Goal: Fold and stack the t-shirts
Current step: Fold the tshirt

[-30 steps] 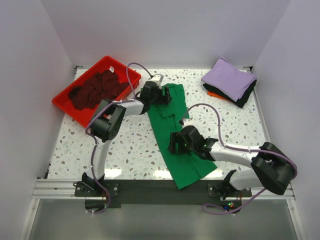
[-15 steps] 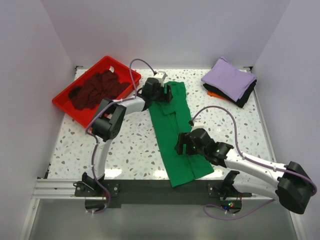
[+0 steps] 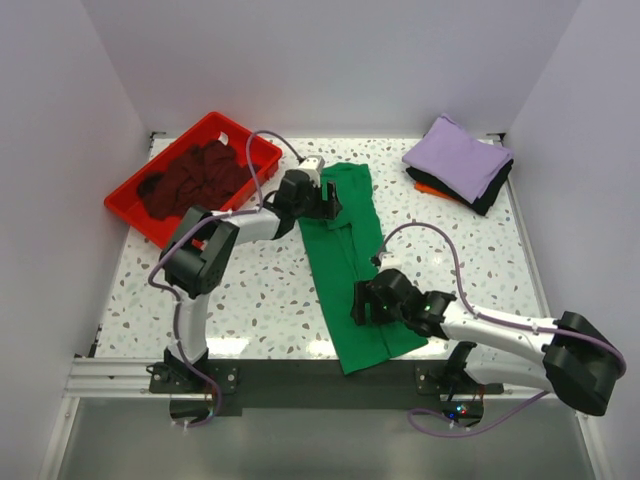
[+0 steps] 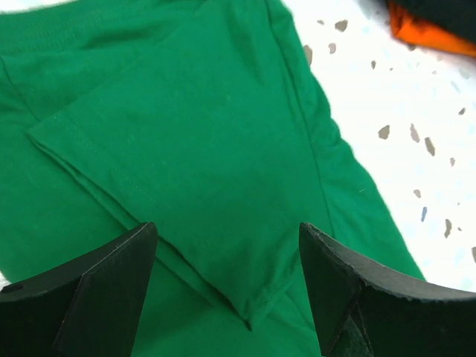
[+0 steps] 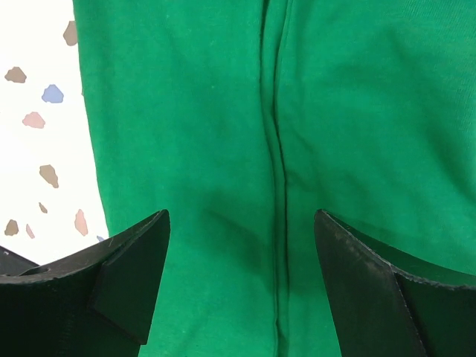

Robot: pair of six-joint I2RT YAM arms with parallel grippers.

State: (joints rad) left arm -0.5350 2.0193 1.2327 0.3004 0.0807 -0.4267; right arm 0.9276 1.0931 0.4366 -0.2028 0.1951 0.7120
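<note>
Over the last second your green t-shirt (image 3: 347, 262) has straightened into a narrow strip with the sleeves tucked in, so the lengthwise folds look done. It lies flat on the worktop (image 3: 260, 290) under both pincers. The left pincer (image 3: 329, 198) hangs spread and empty over the far end. The right pincer (image 3: 363, 303) is also spread, over the near half, its arm reaching low.

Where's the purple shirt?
In the top view, the purple shirt lies folded at the far right corner of the table, on top of the black shirt and orange shirt.
</note>
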